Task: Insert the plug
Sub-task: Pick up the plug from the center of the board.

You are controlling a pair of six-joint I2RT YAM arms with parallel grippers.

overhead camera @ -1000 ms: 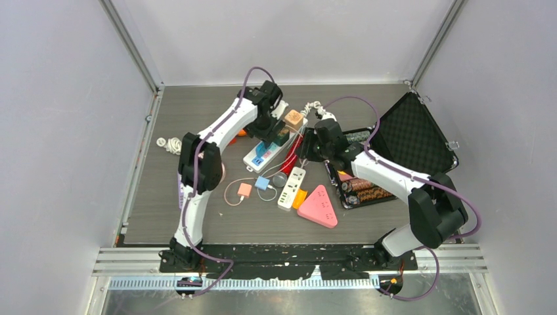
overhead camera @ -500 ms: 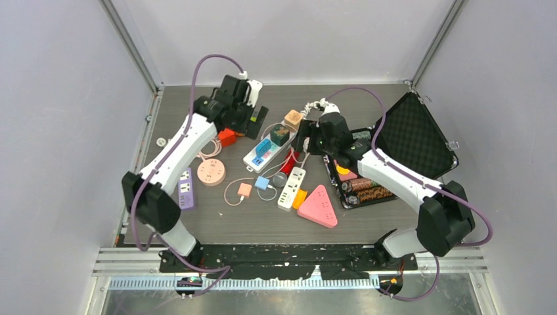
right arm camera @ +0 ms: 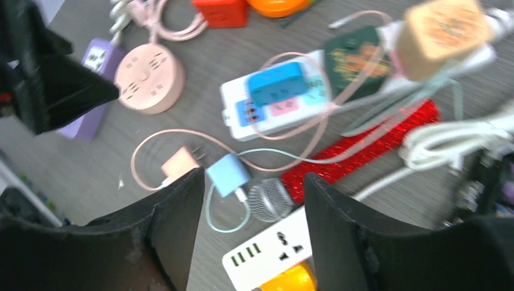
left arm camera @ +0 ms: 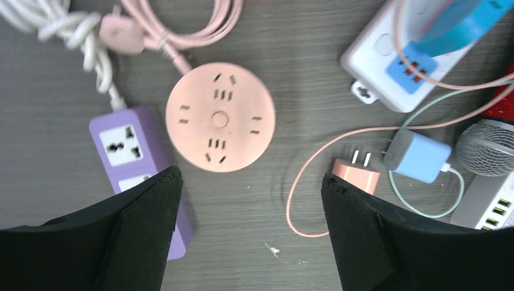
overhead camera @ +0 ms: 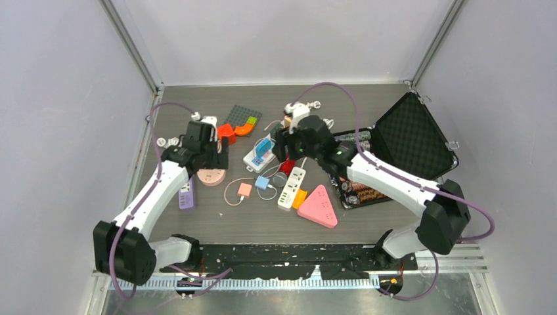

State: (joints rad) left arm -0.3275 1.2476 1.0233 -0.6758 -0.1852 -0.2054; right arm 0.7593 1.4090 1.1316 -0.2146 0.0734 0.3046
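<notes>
Reaching step, I think: left gripper (left arm camera: 250,177) and right gripper (right arm camera: 253,177) both spread wide, holding nothing. The small pink two-pin plug (left arm camera: 356,173) lies lower right in the left wrist view. Next: pinch it squarely.

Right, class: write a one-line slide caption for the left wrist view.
Open jaws hang above a round pink socket, a purple power strip and a loose pink plug.
</notes>
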